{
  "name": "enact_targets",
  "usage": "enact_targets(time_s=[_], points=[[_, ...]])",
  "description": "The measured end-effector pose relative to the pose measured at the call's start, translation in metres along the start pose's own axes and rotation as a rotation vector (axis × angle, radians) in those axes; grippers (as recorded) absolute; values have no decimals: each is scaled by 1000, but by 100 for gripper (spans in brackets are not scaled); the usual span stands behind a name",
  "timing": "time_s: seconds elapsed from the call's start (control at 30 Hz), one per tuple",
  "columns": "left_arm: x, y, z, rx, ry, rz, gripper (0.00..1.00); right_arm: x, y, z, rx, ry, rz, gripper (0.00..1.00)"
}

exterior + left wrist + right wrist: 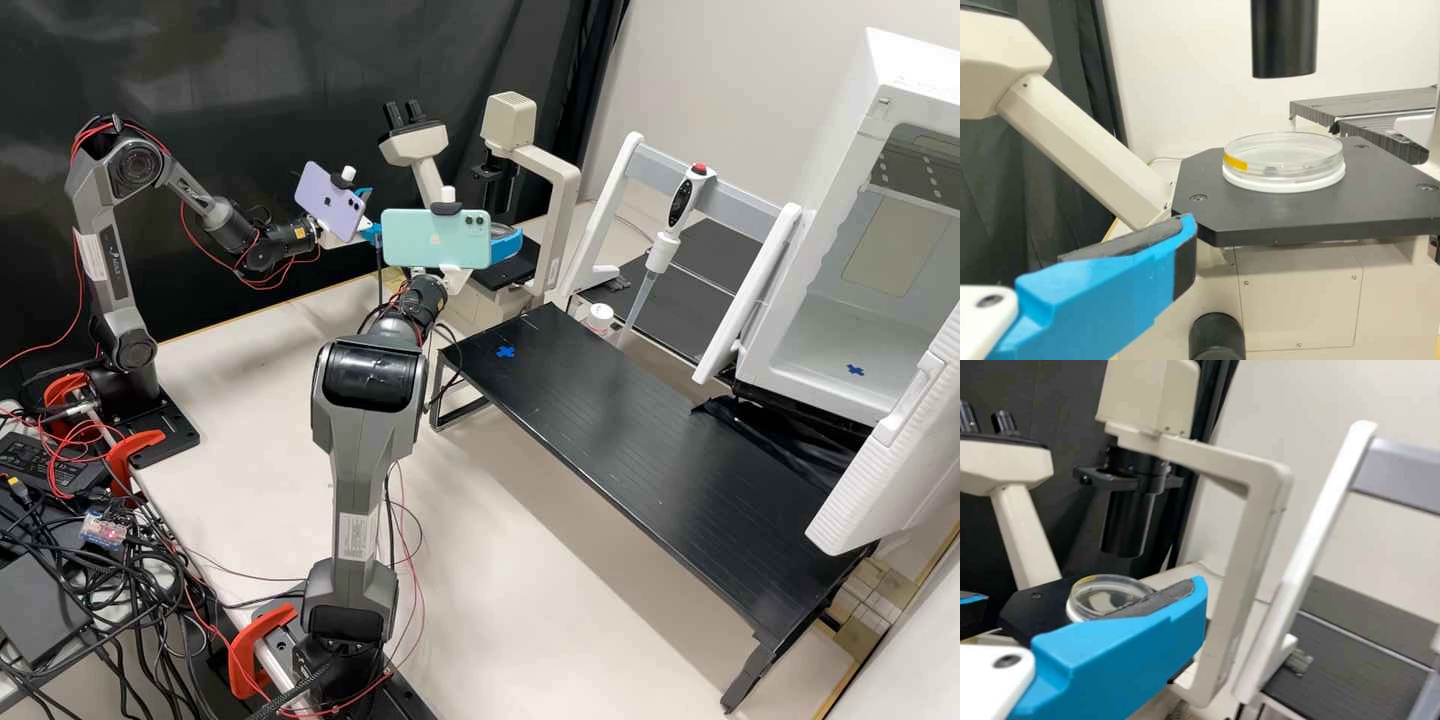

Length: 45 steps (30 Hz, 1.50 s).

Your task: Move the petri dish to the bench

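Nearest the camera in the high view stands the right arm, dark grey and jointed, with a mint-green phone fixed at its wrist. Its gripper, the right gripper, is beside the microscope and set wide, nothing held; its own wrist view shows one blue finger with the dark pad bare. Farther off, the left arm carries a lilac phone, and the left gripper also stands spread and empty, its two blue fingers parted. The petri dish — clear, round, with a strip of yellow tape on its side — sits on a white ring on the microscope's black stage, below a black cylinder. So the dish is on the microscope, not on the black bench, where a blue cross marks the end toward the microscope. Behind the bench a pipette with a red button hangs upright on a white-and-grey stand. To that side is a white cabinet, its door open — inside, on its floor, a second blue cross.
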Motion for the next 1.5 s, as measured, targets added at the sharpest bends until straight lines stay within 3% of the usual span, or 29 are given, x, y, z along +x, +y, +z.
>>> enact_targets(time_s=[0.23, 0.53, 0.83, 1.07, 1.1, 1.5], points=[[0, 0, 0, 0, 0, 0, 100, 46, -10, -9, 60, -17, -69, 100], [0, 0, 0, 0, 0, 0, 100, 100, -15, -4, 137, -86, -86, 100], [0, 0, 0, 0, 0, 0, 100, 144, -45, 19, 145, -188, -141, 100], [0, 0, 0, 0, 0, 0, 100, 158, -57, 27, 146, -224, -154, 100], [0, 0, 0, 0, 0, 0, 100, 159, -57, 27, 145, -225, -154, 0], [0, 0, 0, 0, 0, 0, 100, 158, -58, 33, 145, -225, -181, 0]])
